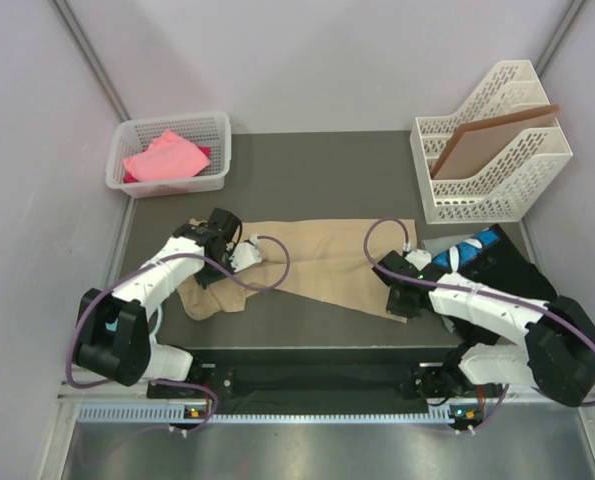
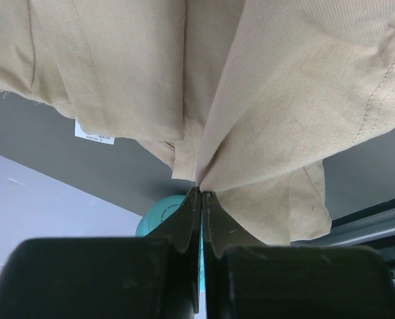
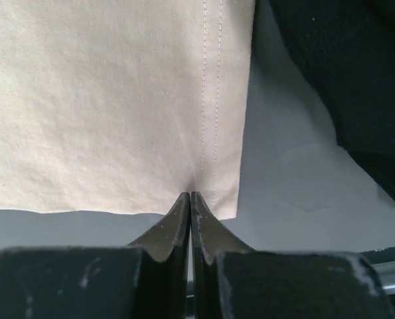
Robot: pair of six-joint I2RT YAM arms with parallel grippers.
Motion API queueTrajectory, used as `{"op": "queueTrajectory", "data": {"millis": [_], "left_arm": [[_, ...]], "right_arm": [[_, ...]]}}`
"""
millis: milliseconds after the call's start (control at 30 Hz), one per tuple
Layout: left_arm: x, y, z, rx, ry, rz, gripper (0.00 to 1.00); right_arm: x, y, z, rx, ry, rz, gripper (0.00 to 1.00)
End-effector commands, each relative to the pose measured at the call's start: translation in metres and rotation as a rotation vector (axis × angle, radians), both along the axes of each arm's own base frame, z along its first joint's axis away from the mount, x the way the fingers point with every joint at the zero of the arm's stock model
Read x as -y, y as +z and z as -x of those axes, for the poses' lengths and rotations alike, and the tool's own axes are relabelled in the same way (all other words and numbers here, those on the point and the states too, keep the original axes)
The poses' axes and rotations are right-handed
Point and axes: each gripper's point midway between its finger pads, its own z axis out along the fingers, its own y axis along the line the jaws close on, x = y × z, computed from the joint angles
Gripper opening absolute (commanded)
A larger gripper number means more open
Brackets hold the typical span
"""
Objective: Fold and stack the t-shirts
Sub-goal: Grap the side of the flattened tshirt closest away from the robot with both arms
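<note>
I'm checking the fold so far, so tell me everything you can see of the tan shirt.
The tan t-shirt is soft, plain beige cloth with stitched hems and a small white label. It lies across the dark table, flat on the right, bunched at the left. The left gripper pinches a gathered fold; the right gripper pinches the hem near a corner.

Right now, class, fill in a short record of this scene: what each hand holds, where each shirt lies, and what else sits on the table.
left hand: shut on a bunched fold of the tan t-shirt
right hand: shut on the tan t-shirt's hem, near a corner
tan t-shirt: stretched between the two hands
pink t-shirt: crumpled in the white basket, far left
black t-shirt: right of the tan one
blue-and-white print: on the black t-shirt
brown board: leaning in the white file rack
</note>
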Motion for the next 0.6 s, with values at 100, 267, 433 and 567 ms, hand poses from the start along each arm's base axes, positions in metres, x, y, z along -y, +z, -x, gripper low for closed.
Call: {"op": "queueTrajectory", "data": {"millis": [100,267,433,567], "left_arm": [[-0.005,0.009,0.0,0.049,-0.003,-0.006,0.0],[-0.003,0.01,0.001,0.047,0.0,0.002,0.0],[-0.004,0.01,0.002,0.043,-0.001,0.004,0.0],[-0.005,0.012,0.003,0.05,-0.009,-0.004,0.0]], "right_arm": [[0.001,0.026,-0.005,0.063,-0.001,-0.035,0.0],[0.008,0.031,0.004,0.051,-0.002,-0.02,0.44],[0.012,0.028,0.012,0.054,-0.06,-0.053,0.81],[0.014,0.017,0.016,0.044,-0.104,-0.064,0.73]]}}
